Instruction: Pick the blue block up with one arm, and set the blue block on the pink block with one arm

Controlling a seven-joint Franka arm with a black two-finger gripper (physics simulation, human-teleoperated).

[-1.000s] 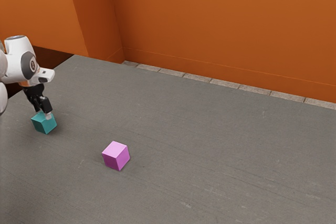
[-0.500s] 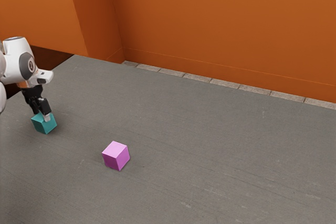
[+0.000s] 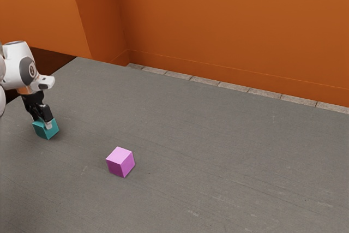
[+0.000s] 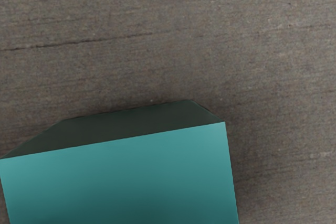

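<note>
The blue block (image 3: 46, 130), teal in colour, rests on the grey table (image 3: 218, 145) at the exterior view's far left. My gripper (image 3: 43, 117) is directly over it, fingers lowered to the block's top and standing open, one on each side. In the wrist view the blue block (image 4: 121, 177) looms large just under my hand, with its shadow on the table behind it. The pink block (image 3: 120, 161) sits on the table, apart from the blue one, toward the exterior view's right and nearer the camera.
An orange wall (image 3: 229, 25) runs along the table's far side, with a strip of pale stone (image 3: 245, 89) at its foot. A wall corner (image 3: 92, 20) juts out behind the arm. Bare table stretches to the exterior view's right of both blocks.
My hand has sunk a little lower and shifted slightly to the exterior view's left, closing onto the blue block's top. Both blocks have kept their places.
</note>
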